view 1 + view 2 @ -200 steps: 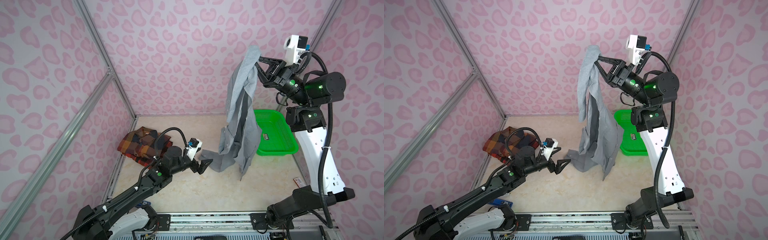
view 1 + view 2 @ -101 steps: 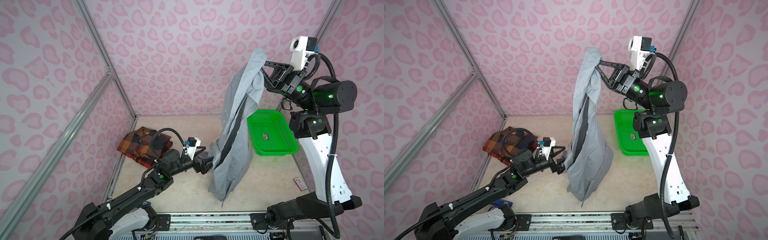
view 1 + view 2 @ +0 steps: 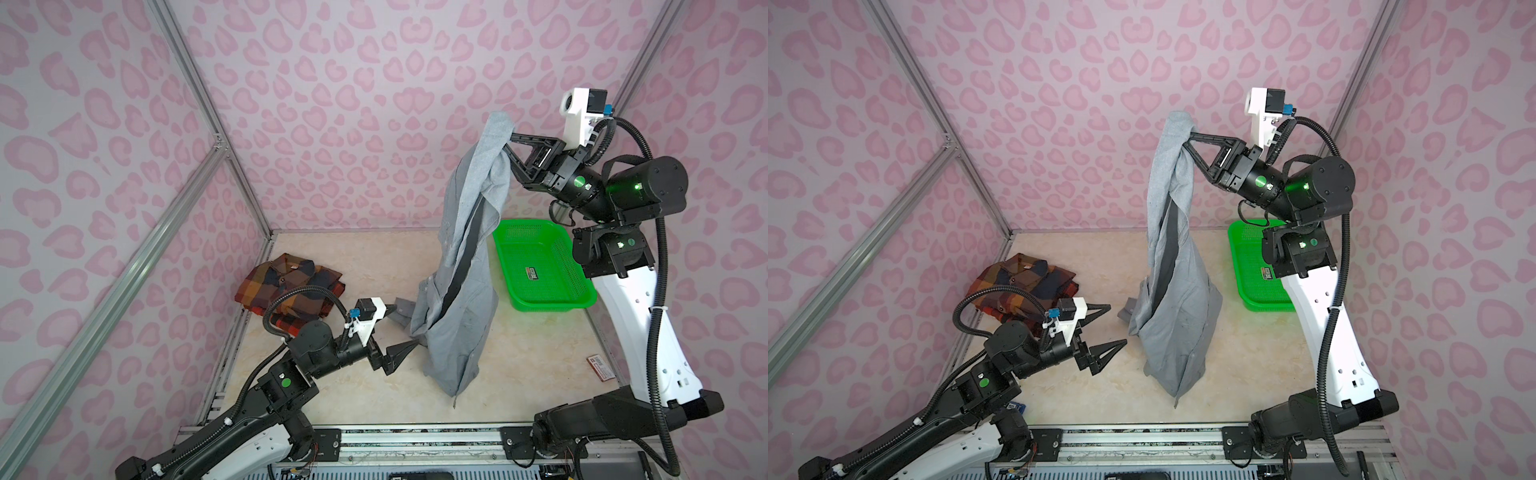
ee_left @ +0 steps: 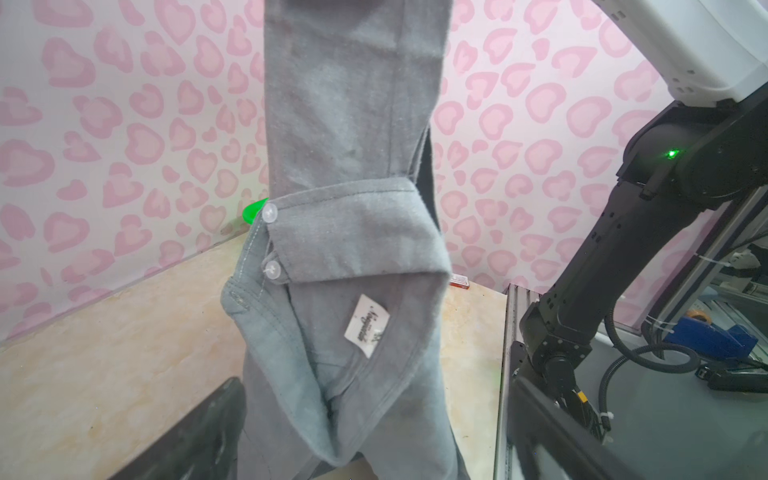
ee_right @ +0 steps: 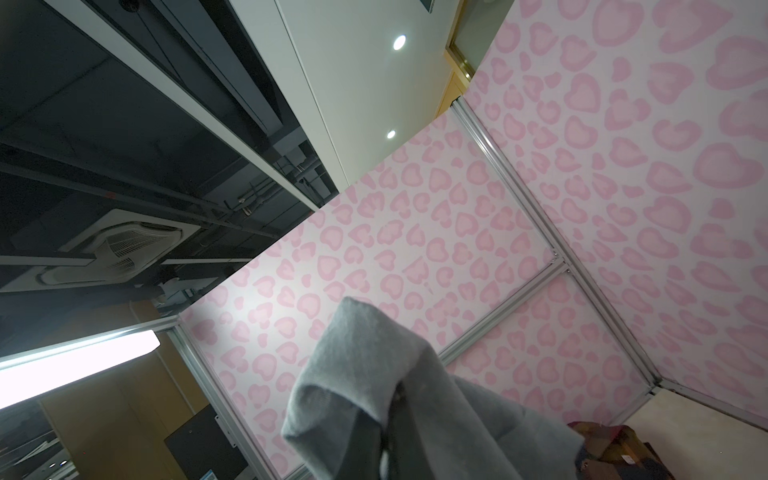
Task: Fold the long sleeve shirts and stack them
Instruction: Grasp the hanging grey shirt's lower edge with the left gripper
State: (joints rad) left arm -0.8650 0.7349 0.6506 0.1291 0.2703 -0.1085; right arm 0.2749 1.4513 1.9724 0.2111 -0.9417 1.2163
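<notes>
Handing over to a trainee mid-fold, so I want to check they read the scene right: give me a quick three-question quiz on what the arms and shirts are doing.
1. Multiple choice: the right jaws are shut on A) the green basket, B) the gray shirt, C) nothing.
2. True or false: the left jaws are shut.
3. Short answer: which shirt lies on the left side of the table?

Key
1. B: they hold it up by its top end, so it hangs down.
2. False: they stand open, holding nothing.
3. The plaid shirt.
</notes>
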